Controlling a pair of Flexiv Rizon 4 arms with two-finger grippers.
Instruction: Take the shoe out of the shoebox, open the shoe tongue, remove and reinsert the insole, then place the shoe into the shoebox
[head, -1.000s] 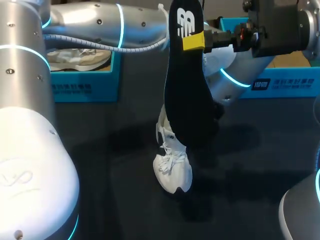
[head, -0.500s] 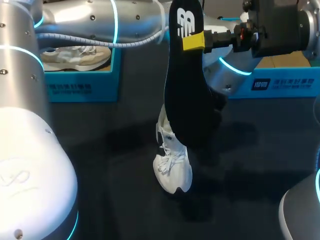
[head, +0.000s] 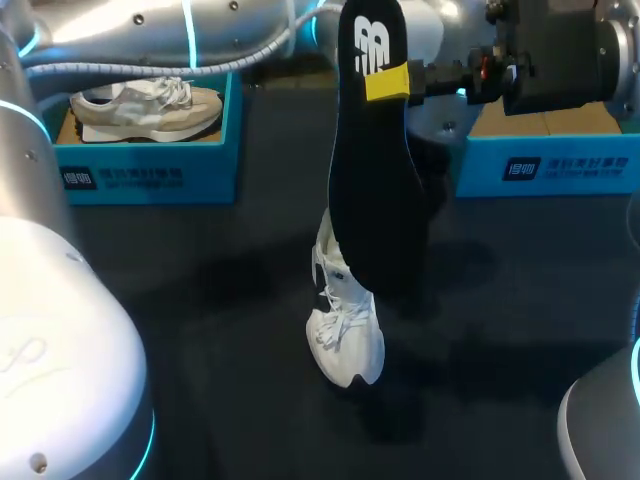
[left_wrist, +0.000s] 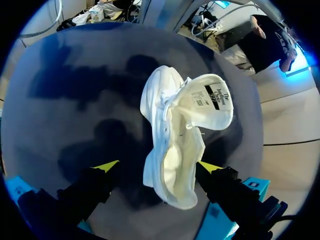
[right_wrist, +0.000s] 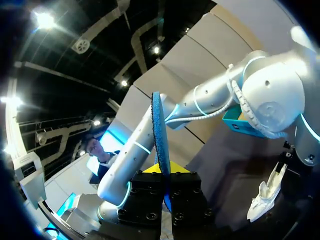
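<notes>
A white shoe (head: 346, 330) lies on the dark table (head: 200, 330), toe toward the front edge. In the left wrist view the shoe (left_wrist: 175, 125) has its tongue folded back and its inside showing. My left gripper (left_wrist: 159, 166) hovers over the heel end, open, its yellow fingertips (left_wrist: 107, 166) standing wide on either side. In the head view that gripper is hidden behind the insole. The black insole (head: 375, 170) hangs upright high above the shoe, with my right gripper (head: 385, 82) shut on its upper part. The right wrist view shows the insole (right_wrist: 160, 130) edge-on between the fingers, and the shoe (right_wrist: 264, 199) far below.
A blue shoebox (head: 150, 175) at the back left holds a beige shoe (head: 150, 108). A second blue shoebox (head: 545, 165) stands at the back right. My left arm (head: 180, 30) stretches across the back of the table.
My left gripper has opened. The left arm has drawn back and up across the far side. The shoe, the insole and the right arm have stayed where they were.
</notes>
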